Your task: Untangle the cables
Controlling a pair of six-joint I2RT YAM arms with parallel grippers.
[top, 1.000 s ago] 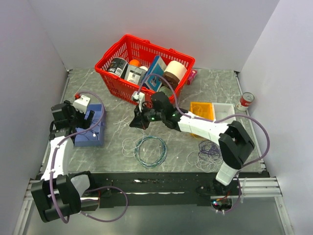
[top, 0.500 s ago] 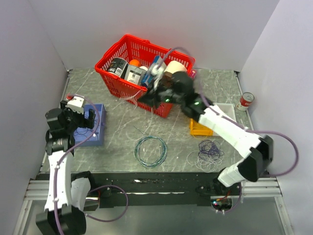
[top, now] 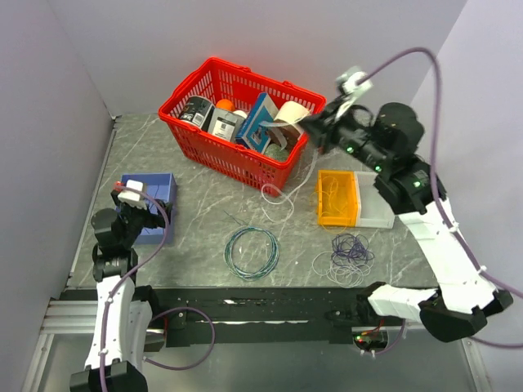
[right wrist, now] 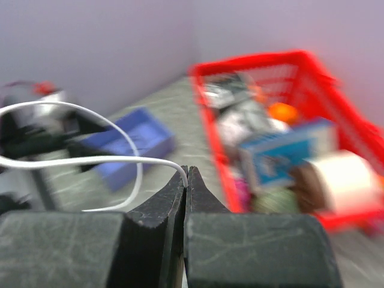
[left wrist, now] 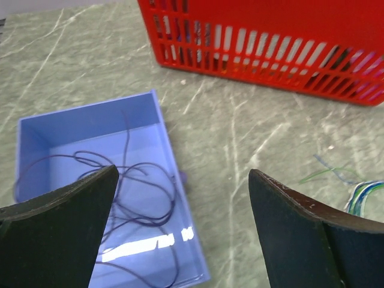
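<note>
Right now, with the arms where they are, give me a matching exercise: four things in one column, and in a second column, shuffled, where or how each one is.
Things
1. white cable
2. purple wire
3. teal cable ring
4. left pincer

Place or state
A. lying flat on the table
B. open, over the blue box
C. pinched in the shut right pincer
D. lying loose inside the blue box

Pairs: 1-C, 2-D, 3-A, 4-B
</note>
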